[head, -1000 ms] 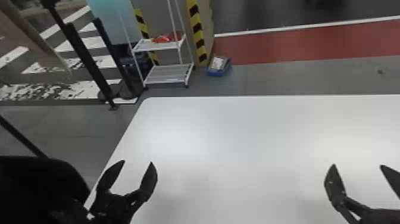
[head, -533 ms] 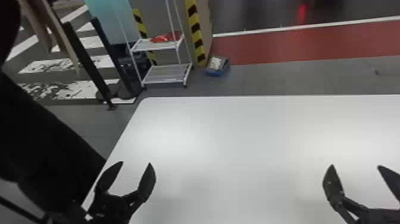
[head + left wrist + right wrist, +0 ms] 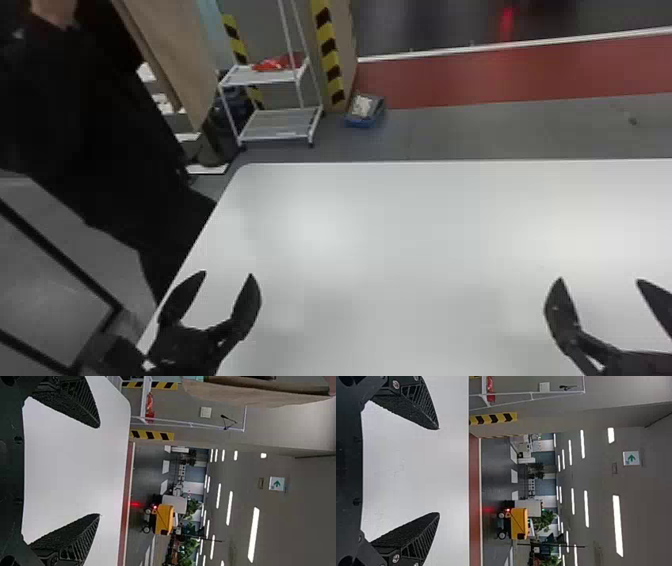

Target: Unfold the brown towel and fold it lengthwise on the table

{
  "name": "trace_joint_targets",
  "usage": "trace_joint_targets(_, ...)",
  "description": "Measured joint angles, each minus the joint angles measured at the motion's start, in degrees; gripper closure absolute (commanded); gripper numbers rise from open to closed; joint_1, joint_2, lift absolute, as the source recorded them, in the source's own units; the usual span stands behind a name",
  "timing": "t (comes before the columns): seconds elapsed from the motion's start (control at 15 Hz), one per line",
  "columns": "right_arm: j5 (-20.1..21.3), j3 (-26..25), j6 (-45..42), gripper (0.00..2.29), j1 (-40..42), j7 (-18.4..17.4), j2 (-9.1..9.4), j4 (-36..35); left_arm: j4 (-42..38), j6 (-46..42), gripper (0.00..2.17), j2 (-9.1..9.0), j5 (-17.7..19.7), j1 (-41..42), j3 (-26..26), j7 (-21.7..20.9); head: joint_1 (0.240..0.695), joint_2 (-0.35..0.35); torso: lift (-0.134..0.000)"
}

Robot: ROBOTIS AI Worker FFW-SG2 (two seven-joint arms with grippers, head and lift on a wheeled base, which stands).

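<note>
While the brown towel [image 3: 182, 55] hangs at the frame's upper left, beyond the white table [image 3: 400, 225] | left gripper [image 3: 228, 274], lower left: fingers wide apart | right gripper [image 3: 600, 280], lower right: likewise wide

Hazard stripes [image 3: 328, 50] at 12 o'clock, a rack [image 3: 260, 75] at 11 and a red floor lane [image 3: 500, 72] at 2 in the head view mark a workshop or lab hall, with strip lights [image 3: 253, 534] and yellow vehicle [image 3: 164, 519].
</note>
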Motion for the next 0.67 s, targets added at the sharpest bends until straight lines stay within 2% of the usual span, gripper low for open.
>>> trace_joint_targets(0.67, 0.00, -0.37, -0.16, 0.11, -0.09, 0.00, 0.00, 0.01, 0.68, -0.34, 0.08, 0.00, 0.19, -0.14, 0.18, 0.00, 0.695, 0.284, -0.117)
